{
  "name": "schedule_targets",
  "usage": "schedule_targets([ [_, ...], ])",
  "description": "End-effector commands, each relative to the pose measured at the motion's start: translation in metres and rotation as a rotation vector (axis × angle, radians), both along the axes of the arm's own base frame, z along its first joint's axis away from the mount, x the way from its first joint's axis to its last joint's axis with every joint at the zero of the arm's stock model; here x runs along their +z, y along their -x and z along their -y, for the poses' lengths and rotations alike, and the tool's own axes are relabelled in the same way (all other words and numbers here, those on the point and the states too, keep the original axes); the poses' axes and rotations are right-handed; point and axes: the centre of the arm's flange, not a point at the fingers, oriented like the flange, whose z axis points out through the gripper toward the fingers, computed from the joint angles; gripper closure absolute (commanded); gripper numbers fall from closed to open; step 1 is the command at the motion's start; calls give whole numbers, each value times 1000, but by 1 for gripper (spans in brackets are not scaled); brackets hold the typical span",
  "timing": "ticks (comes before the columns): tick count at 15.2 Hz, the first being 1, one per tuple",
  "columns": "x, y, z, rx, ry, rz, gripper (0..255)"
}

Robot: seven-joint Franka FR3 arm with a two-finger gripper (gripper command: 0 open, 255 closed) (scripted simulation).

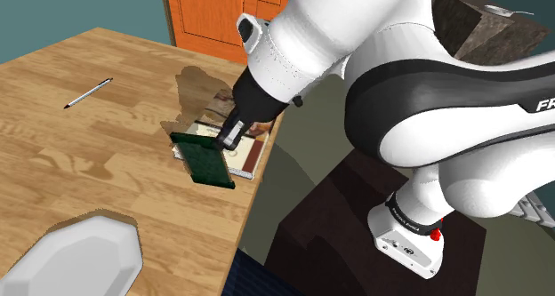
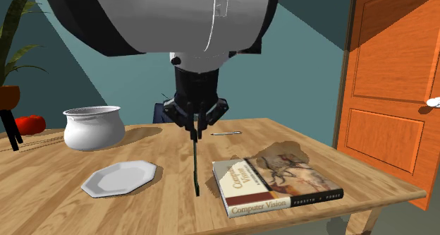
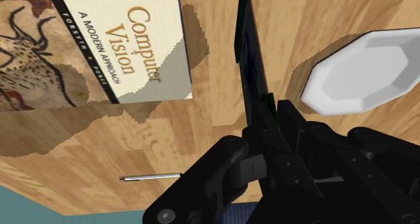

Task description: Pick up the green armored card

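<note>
1. Claw (image 3: 261, 132) clenched on green card (image 3: 250, 68), gripping its top edge.
2. Card hangs upright, edge-on, between book (image 2: 275, 185) and plate (image 2: 120, 178); lower edge at or just above tabletop (image 2: 162, 205), cannot tell which.
3. Looks thin, stiff, light, likely slick. Pinch across flat faces near an edge suits it; could swivel in grip.

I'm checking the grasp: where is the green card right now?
In the second exterior view the dark green card hangs edge-on in the shut pincer, white plate to its left, Computer Vision book to its right.
</note>
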Motion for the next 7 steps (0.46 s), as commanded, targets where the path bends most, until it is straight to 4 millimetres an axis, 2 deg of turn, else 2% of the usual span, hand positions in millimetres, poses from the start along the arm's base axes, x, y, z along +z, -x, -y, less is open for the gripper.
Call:
schedule_targets([
  [1,11,1,0,0,0,0,255],
  [5,32,1,0,0,0,0,255],
  [7,33,1,0,0,0,0,255],
])
